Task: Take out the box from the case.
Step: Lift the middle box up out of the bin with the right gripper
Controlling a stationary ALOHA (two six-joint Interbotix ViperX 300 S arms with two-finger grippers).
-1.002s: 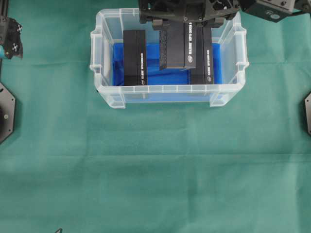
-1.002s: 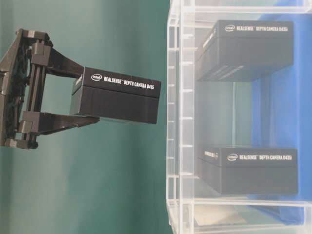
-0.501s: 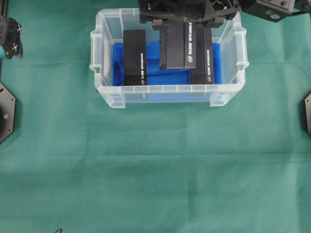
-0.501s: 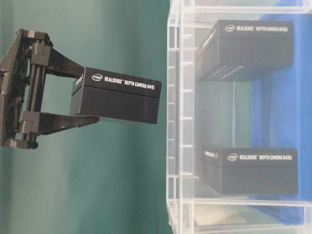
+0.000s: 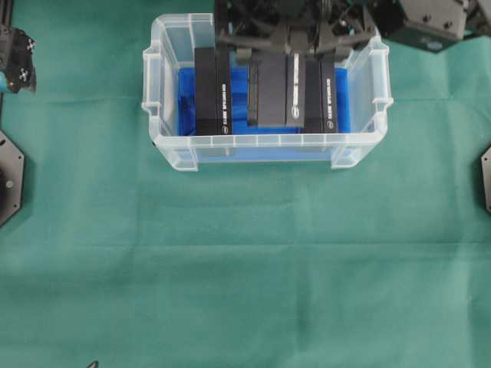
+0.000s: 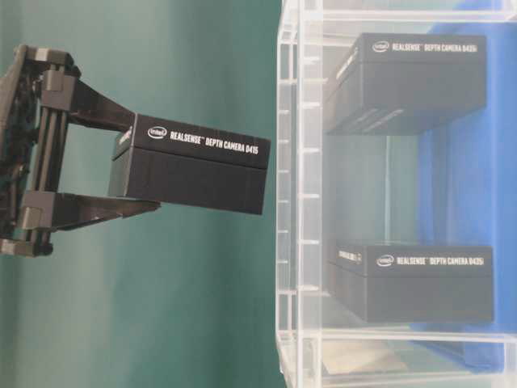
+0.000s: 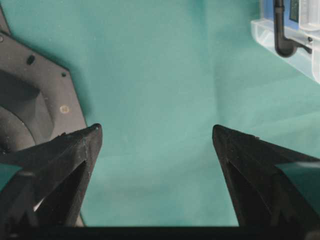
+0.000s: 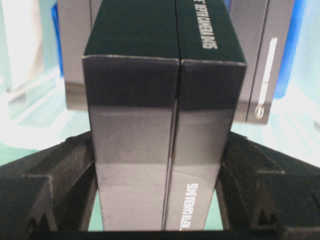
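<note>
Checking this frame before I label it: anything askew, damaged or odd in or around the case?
Nothing damaged or spilled. The right gripper holds one black box lifted above the case, slightly tilted in the table-level view. Two more boxes sit in the case on the blue lining. The left gripper is open and empty over the green cloth.

Between your right gripper's [image 8: 159, 200] matt black plastic fingers [image 8: 55, 185] you see the box [image 8: 160, 135]: black card with a smooth satin sheen, a pale glare band across its near face, and crisp white print. Beyond those fingers, the case [image 5: 265, 146] looks like clear, glossy moulded plastic, ribbed along its rim, with a bright blue lining [image 5: 238, 80] at the bottom. The two other boxes [image 6: 420, 279] inside show the same dull black card. Under your left gripper's [image 7: 157, 175] coarse, matt black fingers [image 7: 70, 160] lies the green cloth [image 7: 160, 75], soft, faintly creased and unshiny.
</note>
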